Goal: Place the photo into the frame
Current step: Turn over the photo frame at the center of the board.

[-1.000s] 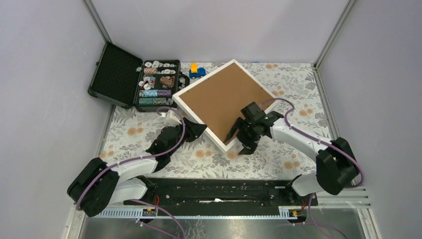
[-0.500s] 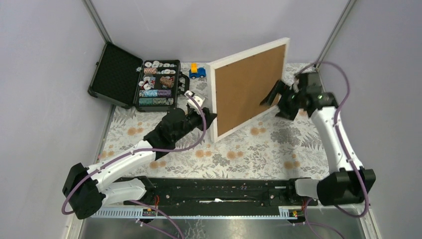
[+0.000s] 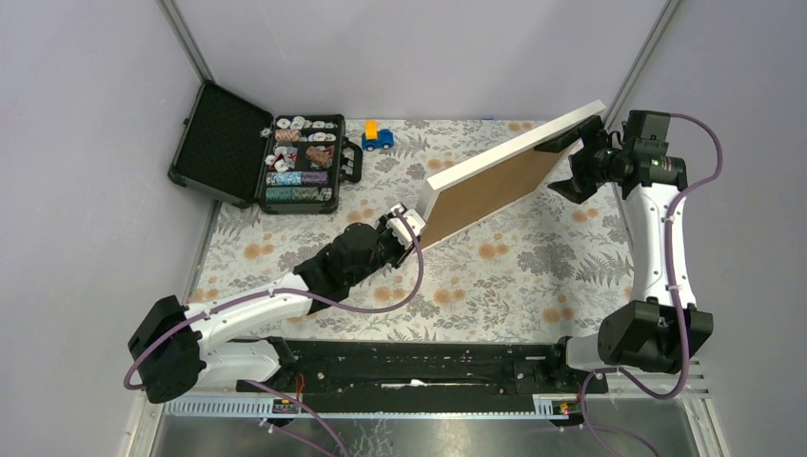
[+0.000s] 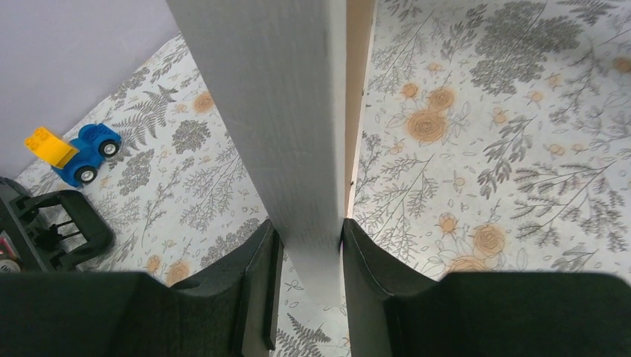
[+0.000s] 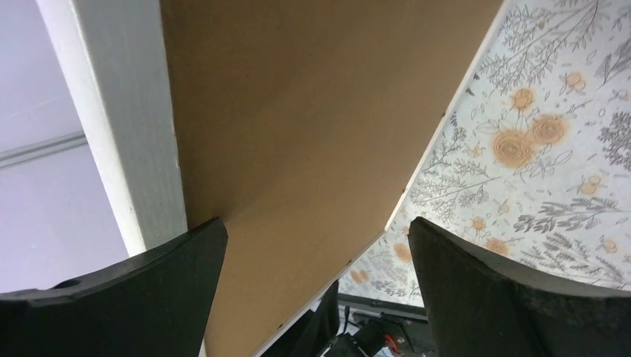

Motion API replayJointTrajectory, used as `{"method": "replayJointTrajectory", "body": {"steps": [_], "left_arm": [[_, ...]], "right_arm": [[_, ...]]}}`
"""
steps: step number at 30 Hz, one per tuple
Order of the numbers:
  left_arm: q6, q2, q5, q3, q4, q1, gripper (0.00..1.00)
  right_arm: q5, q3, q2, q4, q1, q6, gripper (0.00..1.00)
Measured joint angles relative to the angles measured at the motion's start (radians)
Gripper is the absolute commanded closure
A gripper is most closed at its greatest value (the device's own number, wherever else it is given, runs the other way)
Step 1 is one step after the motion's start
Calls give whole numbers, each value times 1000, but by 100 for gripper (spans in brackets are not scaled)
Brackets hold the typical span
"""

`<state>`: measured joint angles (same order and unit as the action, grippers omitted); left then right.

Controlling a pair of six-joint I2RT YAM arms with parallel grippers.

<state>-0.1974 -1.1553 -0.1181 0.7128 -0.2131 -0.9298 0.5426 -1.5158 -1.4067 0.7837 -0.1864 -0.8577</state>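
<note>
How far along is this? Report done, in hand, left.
Done: nothing confirmed; no photo is in view. In hand: the frame, tilted up, brown back showing, left gripper clamped on its lower corner, right gripper open around the upper one. Left, probably: turning the frame face up.

**Non-task items on the floral table**

A black case (image 3: 221,145) is seen lying open at the far left corner, with its foam-lined half tipped back toward the left wall. Its tray half is divided into compartments packed with poker chips. A blue toy truck (image 3: 377,137) with a yellow load is set just beside the case's handle (image 3: 350,164), near the back wall. The table is covered by a cloth (image 3: 533,281) printed with grey leaves and orange flowers.
</note>
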Motion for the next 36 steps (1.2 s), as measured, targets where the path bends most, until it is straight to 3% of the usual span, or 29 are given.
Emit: {"method": "replayJointTrajectory", "body": {"steps": [17,23,26,30,31,33,36], "left_arm": [[-81,-54,-100,-143,-165,-27,100],[-97,-74,-139,-172,-228,-63,99],[-122,-89,-172,-211,-286,-96,87],[-127,-110,-203,-216,-319,-123,42],[-125,-110,-203,-216,-317,-123,35],[-74,-104,-208,-216,-312,-130,24],[31,-40,-204,-232,-295,-155,12]], "right_arm": [[20,87,173,-48,-32,-103,1],[26,177,142,-81,-33,-113,18],[14,208,132,-77,-34,-108,28],[-2,211,132,-72,-35,-79,46],[0,211,130,-73,-35,-73,50],[-4,212,125,-75,-36,-50,69],[-35,237,95,-51,-43,-3,82]]}}
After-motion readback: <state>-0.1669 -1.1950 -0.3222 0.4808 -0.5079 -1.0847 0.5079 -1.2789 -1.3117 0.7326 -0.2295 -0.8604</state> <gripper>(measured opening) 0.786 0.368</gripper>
